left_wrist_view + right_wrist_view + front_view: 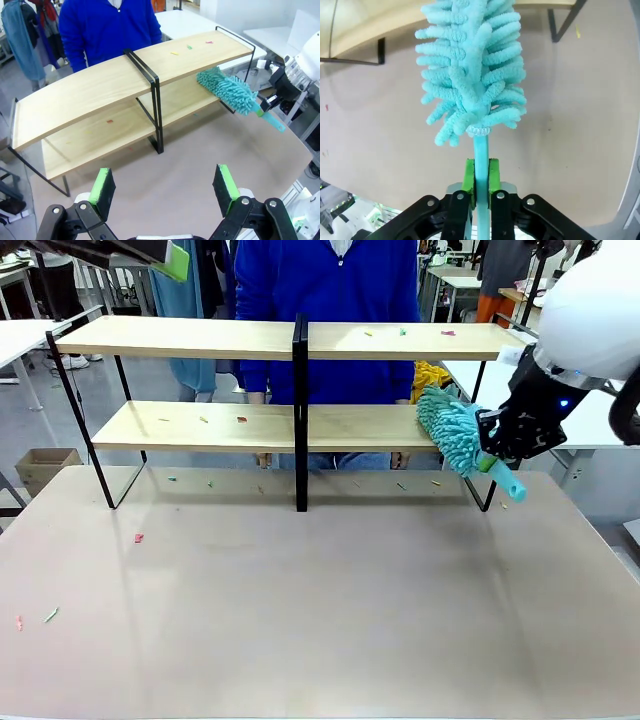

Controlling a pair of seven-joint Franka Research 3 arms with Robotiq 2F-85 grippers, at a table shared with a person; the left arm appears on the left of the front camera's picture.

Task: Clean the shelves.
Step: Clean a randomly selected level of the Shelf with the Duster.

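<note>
The shelves (200, 338) are a two-tier rack of light wood boards in a black frame, standing at the far side of the table. Small coloured scraps (241, 419) lie on both boards. My right gripper (497, 447) is shut on the handle of a turquoise fluffy duster (452, 432), whose head rests at the right end of the lower board. In the right wrist view the duster (472, 70) rises from the green pads (469, 175) toward the shelves (365, 25). My left gripper (164, 187) hangs open above the table, well in front of the shelves (100, 90).
A person in a blue top (325, 285) stands behind the shelves. More scraps (138, 537) are scattered on the grey table (320, 610), mostly at the left and under the rack. A cardboard box (40, 462) sits on the floor at the left.
</note>
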